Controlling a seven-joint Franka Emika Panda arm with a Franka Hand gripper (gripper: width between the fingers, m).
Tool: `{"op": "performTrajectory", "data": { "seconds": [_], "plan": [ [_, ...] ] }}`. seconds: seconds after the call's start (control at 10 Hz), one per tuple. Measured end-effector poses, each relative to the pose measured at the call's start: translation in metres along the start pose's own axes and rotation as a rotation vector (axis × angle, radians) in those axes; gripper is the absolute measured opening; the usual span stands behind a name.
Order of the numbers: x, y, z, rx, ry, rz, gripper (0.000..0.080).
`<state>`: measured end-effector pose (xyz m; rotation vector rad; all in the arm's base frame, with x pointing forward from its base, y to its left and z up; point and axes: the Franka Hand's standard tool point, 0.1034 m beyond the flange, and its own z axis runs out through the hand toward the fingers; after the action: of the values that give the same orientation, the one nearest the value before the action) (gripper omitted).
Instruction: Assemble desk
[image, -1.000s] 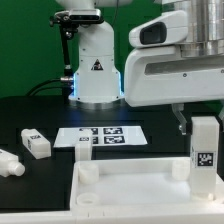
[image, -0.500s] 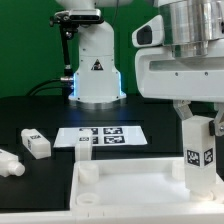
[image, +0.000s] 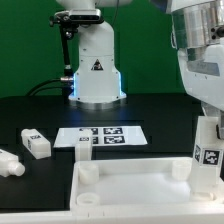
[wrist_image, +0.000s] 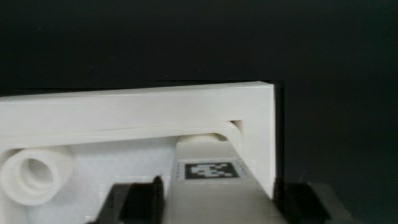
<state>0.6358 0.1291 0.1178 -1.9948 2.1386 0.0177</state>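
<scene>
I note the gripper (wrist_image: 217, 207) clamped on a tagged leg (image: 207, 160), upright at the tabletop (image: 130, 169) corner on the exterior view's right.

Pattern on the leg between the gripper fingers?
Black-and-white square tag on a white leg; wrist view shows best.

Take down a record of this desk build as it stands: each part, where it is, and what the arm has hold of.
tabletop panel: lies flat, rim up, corner sockets showing
held leg: upright, tag facing the exterior camera, at the panel's near corner on the exterior view's right
jaws: shut on the held leg
leg seated in socket: cannot tell
tagged loose leg: lying off the panel, on the exterior view's left
second loose leg: lying further left, cut off by the picture edge
marker board: flat, behind the panel
</scene>
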Motion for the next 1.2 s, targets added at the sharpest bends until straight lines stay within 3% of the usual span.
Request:
{"op": "performTrajectory", "data": {
  "seconds": [0.1,0.2,0.3,0.4,0.5,0.6,0.8,1.0,1.2],
  "plan": [
    [0.0,0.001,0.0,-0.004,0.0,-0.035,0.0287],
    [0.001,0.001,0.0,-0.006,0.001,-0.092,0.0367],
    [0.009,0.002,-0.001,-0.022,-0.001,-0.306,0.0504],
    [0.019,0.0,-0.005,-0.028,-0.005,-0.505,0.0504],
    [0.022,0.0,-0.007,-0.056,-0.012,-0.653,0.0616],
    [0.016,0.002,-0.007,-0.072,-0.008,-0.753,0.0639],
    [0.018,0.002,-0.006,-0.071,-0.011,-0.873,0.0648],
    [0.013,-0.003,-0.01,-0.107,0.005,-1.172,0.0648],
    [0.02,-0.001,-0.006,-0.114,0.001,-1.429,0.0648]
  ]
}}
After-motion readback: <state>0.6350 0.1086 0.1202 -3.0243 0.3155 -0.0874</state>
